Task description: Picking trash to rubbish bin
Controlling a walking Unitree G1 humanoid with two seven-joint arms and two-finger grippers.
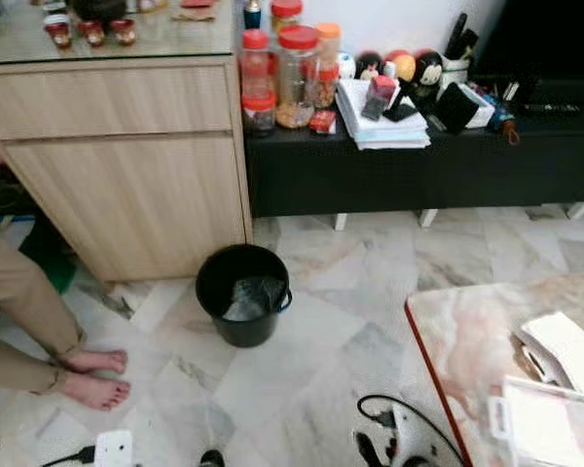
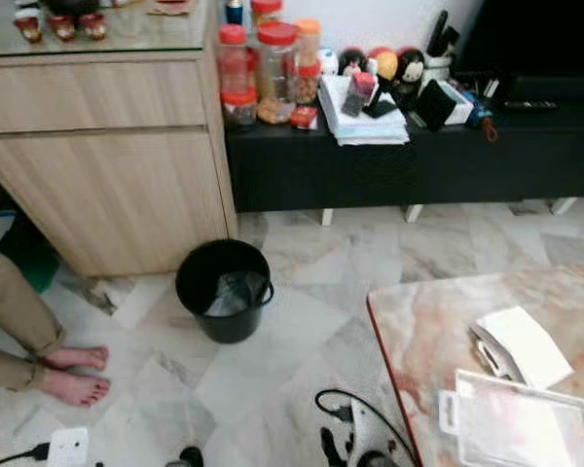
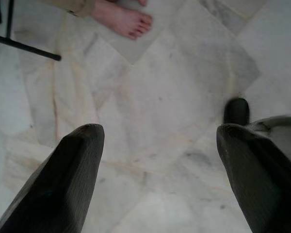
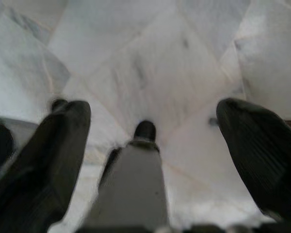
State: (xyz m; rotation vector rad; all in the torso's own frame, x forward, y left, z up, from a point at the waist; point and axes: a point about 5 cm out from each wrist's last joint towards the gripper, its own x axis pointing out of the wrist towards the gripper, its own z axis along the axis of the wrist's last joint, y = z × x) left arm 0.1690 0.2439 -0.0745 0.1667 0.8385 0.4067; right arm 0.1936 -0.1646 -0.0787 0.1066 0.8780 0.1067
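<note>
Pale marble floor tiles spread across a lived-in room, where a round black plastic rubbish bin stands on the floor just in front of the right corner of a light wooden cabinet. Something dark and crumpled, perhaps a liner, lies inside the bin; what it is cannot be told. Right of the cabinet, a long low black worktop runs along the far wall, crowded with clear red-lidded plastic jars, a stack of white papers and small round figurines. At the left edge, a person's bare feet rest on the tiles, with tan trouser legs above them. Near right, the corner of a pinkish marble-topped worktop with a red edge carries white papers and a clear plastic container. Black cables and white casings on the robot's own arms show at the near edge. Both arms hang low over the tiles: the left hand has its two black fingers spread wide apart with nothing between them, and the right hand is likewise spread and empty.
</note>
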